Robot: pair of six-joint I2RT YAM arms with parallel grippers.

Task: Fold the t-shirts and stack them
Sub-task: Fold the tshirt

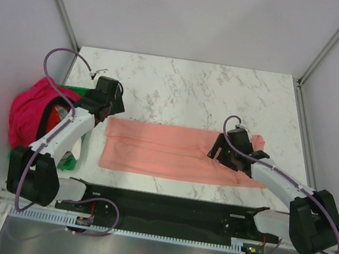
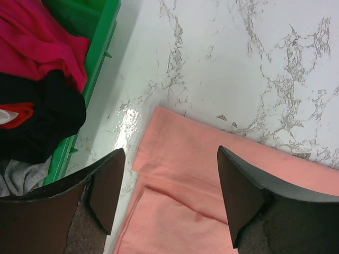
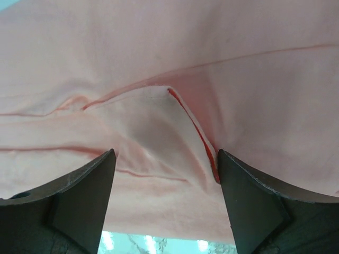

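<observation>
A salmon-pink t-shirt lies folded into a long flat strip across the marble table. My left gripper hovers open over its left end. In the left wrist view the open left gripper straddles the salmon-pink t-shirt's corner without touching it. My right gripper stands open low over the strip's right part. Seen from the right wrist, that gripper has a raised fold of the salmon cloth between its spread fingers. A magenta-pink t-shirt sits bunched in the crate at the left.
The green plastic crate stands at the table's left edge beside the left arm. In the left wrist view the crate's wall holds the magenta shirt, a dark garment and grey cloth. Grey walls enclose the table.
</observation>
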